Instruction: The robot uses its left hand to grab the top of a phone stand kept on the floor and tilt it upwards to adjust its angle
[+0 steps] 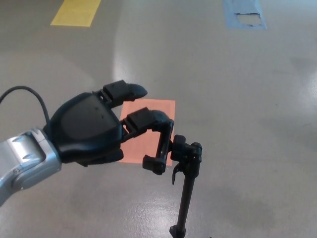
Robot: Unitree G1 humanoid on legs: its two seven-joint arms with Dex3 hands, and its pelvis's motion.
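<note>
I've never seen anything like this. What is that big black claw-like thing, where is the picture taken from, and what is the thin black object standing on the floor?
The picture comes from a camera on a humanoid robot's head, looking down at the floor in front of it. The black claw is the robot's left hand, on a silver forearm reaching in from the left. It has a thumb and two thick fingers, spread apart and holding nothing. One fingertip is right at the top of the slim black phone stand, a pole with an empty clamp for a phone; whether it touches yet is unclear. On the grey polished floor are coloured patches: an orange rectangle behind the stand, a yellow one and a blue one farther away. The right hand is not visible.
</note>
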